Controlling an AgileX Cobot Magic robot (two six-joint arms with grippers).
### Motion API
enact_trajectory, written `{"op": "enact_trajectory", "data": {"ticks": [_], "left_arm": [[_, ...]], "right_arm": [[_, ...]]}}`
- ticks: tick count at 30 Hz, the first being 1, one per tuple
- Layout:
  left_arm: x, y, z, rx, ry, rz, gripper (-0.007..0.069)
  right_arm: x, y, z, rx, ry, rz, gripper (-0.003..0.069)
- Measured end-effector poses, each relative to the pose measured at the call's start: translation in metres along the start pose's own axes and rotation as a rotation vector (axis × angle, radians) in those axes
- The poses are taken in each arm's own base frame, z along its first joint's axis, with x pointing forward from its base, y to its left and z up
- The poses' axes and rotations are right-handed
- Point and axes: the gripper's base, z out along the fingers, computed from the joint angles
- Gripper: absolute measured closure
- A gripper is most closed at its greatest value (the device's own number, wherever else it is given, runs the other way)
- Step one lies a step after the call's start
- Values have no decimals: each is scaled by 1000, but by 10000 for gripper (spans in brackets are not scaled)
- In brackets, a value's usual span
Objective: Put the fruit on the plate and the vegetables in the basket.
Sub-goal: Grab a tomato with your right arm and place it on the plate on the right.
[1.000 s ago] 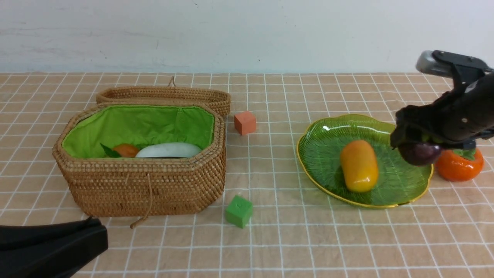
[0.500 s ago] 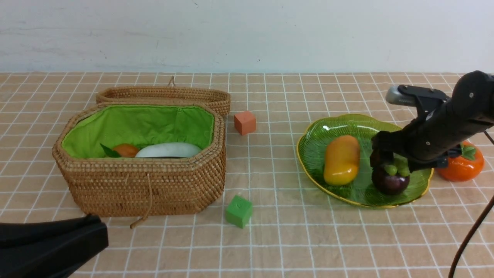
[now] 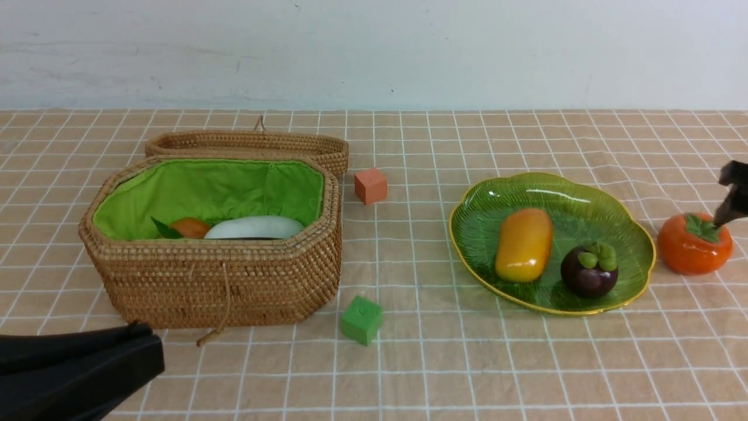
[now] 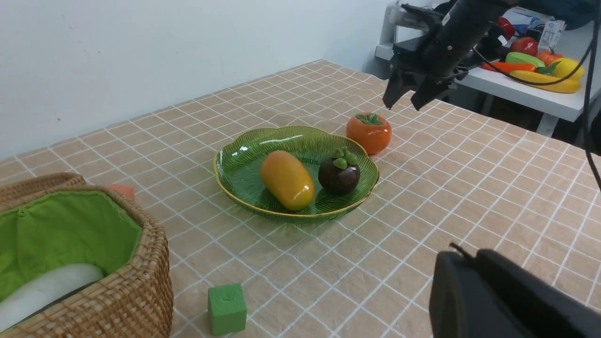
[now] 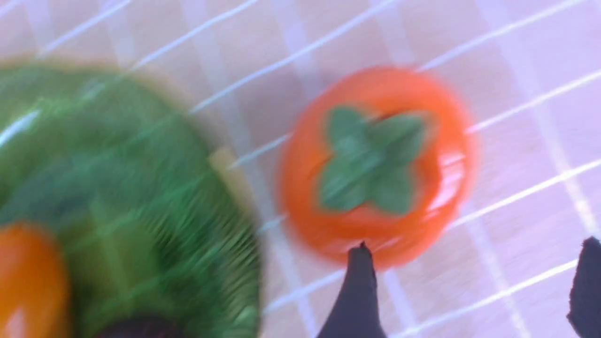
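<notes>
The green plate (image 3: 584, 193) holds the yellow-orange mango (image 3: 523, 244) and the purple mangosteen (image 3: 588, 272). The orange persimmon (image 3: 694, 245) sits on the cloth just right of the plate. My right gripper (image 3: 733, 202) hangs open and empty just above and beyond the persimmon (image 5: 375, 164); one fingertip (image 5: 359, 263) overlaps the fruit's edge in the right wrist view. The wicker basket (image 3: 222, 286) at the left holds the white radish (image 3: 255, 227) and the orange tangerine. My left gripper (image 3: 140, 345) is shut and empty, at the near left.
An orange cube (image 3: 371, 185) lies right of the basket's lid (image 3: 251, 143). A green cube (image 3: 362, 319) lies near the basket's front right corner. A side table (image 4: 540, 89) with other toy produce stands beyond the table's right side.
My right gripper carried the mangosteen over the plate, let it go there, and drew back right over the persimmon. The mango shifted left on the plate. The left arm stayed put.
</notes>
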Motion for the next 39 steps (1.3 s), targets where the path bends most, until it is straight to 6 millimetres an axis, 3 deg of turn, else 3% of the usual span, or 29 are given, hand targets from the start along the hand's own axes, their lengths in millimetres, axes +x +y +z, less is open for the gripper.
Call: {"op": "enact_trajectory", "data": {"ticks": [3,5,13,17,29,33,38,39], "left_arm": [[0,0,0,0,1,0,594],[1,0,0,-2,13,0,589],[2,0,0,-4,21,0,585],[2,0,0,-4,21,0,585],[2,1,0,-8,20,12,568],[2,1,0,-8,20,12,567],[2,1,0,-9,19,14,563],[2,1,0,-9,17,16,560]], "right_arm": [[-6,-20,11,-9,-23,85,87],[-8,-32,29,-50,-18,129,62],[-6,-29,71,-223,-5,168,48],[-5,-30,80,-247,-8,182,48],[1,-6,93,-261,0,128,78],[1,-5,93,-264,1,117,155],[-3,-10,76,-228,-16,26,155],[-9,-11,57,-216,-50,-12,155]]}}
